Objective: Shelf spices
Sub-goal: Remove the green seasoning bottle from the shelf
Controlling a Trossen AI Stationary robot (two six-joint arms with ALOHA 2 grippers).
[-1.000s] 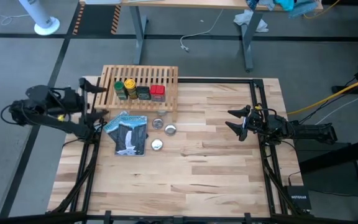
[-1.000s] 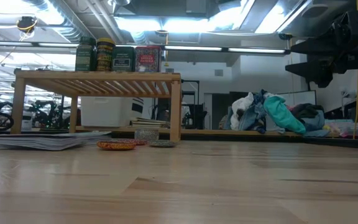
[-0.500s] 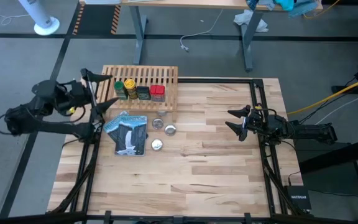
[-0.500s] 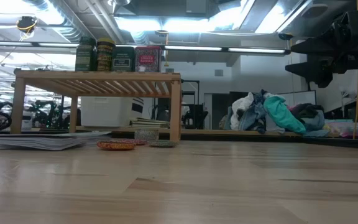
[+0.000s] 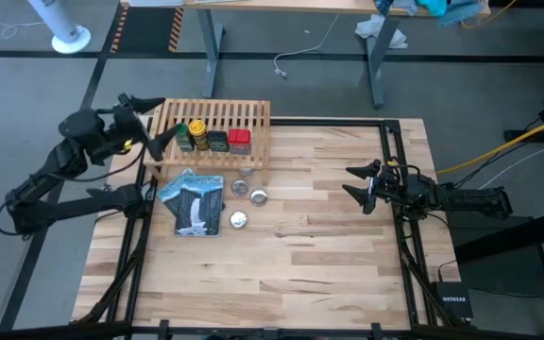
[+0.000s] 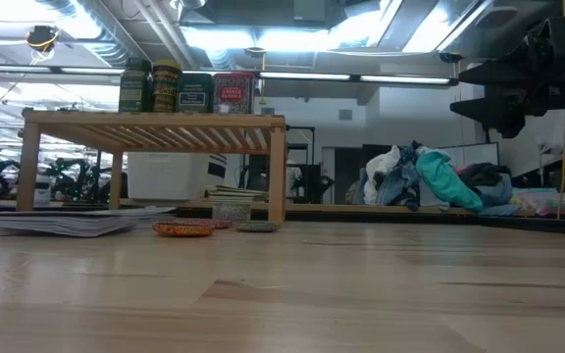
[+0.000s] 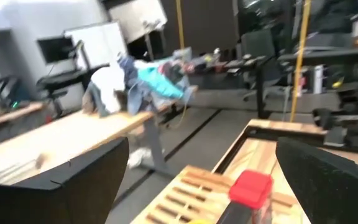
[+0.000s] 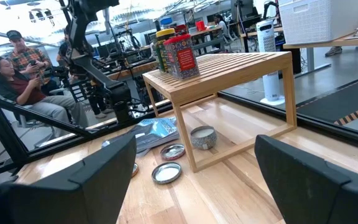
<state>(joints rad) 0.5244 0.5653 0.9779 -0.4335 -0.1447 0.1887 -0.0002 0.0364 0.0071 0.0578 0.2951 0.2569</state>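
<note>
Now all four spices (image 5: pixel 212 138) stand in a row on the shelf (image 5: pixel 253 118). Left gripper (image 5: pixel 152 120) hangs wide open, empty, beside its left end; right gripper (image 5: pixel 355 184) waits open, empty, far right of the desk (image 5: pixel 329 246).

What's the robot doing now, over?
Left end effector open beside shelf. Right end effector open, parked. Four spices on shelf. Nothing blocking.
</note>
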